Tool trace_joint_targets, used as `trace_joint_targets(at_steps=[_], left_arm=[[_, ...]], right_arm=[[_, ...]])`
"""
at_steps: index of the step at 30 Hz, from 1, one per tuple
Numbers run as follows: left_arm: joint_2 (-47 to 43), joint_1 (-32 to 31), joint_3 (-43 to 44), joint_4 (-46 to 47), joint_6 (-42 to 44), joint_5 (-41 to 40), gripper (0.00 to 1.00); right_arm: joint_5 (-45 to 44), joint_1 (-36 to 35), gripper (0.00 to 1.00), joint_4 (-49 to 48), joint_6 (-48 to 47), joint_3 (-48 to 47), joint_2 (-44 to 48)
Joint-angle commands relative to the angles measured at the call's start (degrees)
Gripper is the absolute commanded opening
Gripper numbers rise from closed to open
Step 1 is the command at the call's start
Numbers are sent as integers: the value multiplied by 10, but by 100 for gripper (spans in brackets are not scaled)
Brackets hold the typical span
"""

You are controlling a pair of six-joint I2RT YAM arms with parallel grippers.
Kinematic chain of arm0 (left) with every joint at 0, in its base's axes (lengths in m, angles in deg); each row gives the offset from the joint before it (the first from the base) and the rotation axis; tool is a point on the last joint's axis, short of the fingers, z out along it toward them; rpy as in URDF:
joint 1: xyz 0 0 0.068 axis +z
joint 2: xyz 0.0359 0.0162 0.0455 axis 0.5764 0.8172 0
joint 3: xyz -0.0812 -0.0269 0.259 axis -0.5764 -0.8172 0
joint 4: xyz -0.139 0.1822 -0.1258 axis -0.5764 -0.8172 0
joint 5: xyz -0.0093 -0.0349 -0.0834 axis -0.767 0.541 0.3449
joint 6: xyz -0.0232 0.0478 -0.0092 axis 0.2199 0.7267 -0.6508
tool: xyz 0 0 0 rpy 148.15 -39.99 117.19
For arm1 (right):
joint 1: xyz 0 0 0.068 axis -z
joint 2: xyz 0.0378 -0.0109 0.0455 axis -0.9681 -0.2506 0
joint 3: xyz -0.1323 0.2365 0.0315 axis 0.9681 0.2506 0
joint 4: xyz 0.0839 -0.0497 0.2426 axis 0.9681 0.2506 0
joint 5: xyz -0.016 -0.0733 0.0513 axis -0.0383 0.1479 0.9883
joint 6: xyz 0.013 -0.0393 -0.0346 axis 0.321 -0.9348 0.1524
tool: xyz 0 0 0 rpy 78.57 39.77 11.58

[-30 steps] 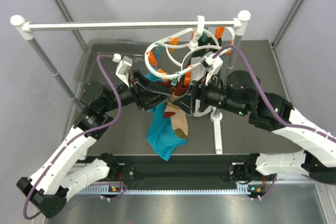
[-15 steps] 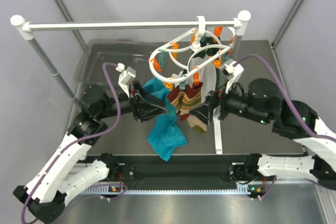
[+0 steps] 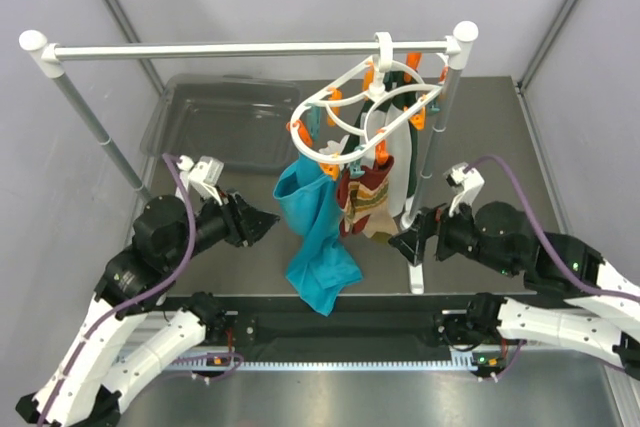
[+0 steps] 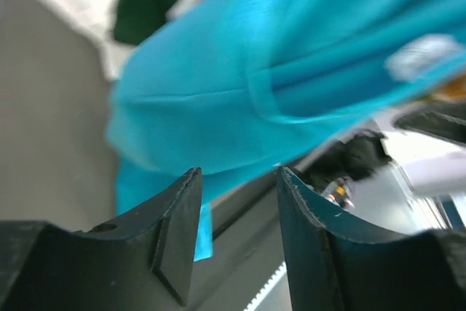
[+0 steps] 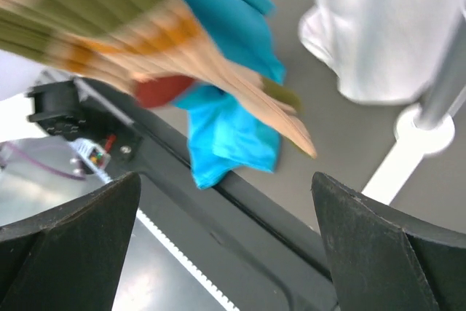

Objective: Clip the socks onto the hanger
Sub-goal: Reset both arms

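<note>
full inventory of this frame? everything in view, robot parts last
hanger: one, white ring with orange and teal clips, hooked on the rail
socks: count unclear, tan and dark red with stripes, hanging from the hanger
teal cloth: one, hanging left of the socks
white cloth: one, hanging right of the socks
rail: one, white, on poles across the back
clear tray: one, back left of the table
table: one, grey
left gripper: black, open, empty, left of the teal cloth
right gripper: black, open wide, empty, right of the socks
</note>
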Motion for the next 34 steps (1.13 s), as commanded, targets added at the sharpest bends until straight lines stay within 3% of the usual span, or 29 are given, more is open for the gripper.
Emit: trace_joint_targets(at_steps=[1,4,13,16,19,21,25,34], left_arm=[[-22,-1,-41,-57,-39,-136,52],[-71,-1,-119,-1,-85,-170,52],[-314,-1,-446,297,-236,-91,58],[-286,-1,-498,398,-256,-10,59],[-310,0,-591,512,-306,26,59],[-302,-1,-642,586,-363,34,58],[-310,-1,-644,602,-345,57,59],[-312,-1,-641,563,-347,63,59]], right_arm=[[-70,0,100,-34,70,66,43],[-126,0,100,-97,104,166,91],[-205,0,100,-396,121,503,302],[-205,0,100,-444,161,610,422],[-226,-1,100,-451,255,651,388],[-218,-1,100,-516,272,674,340],[-229,-2,100,-522,295,698,321],[-236,-3,100,-446,295,696,377]])
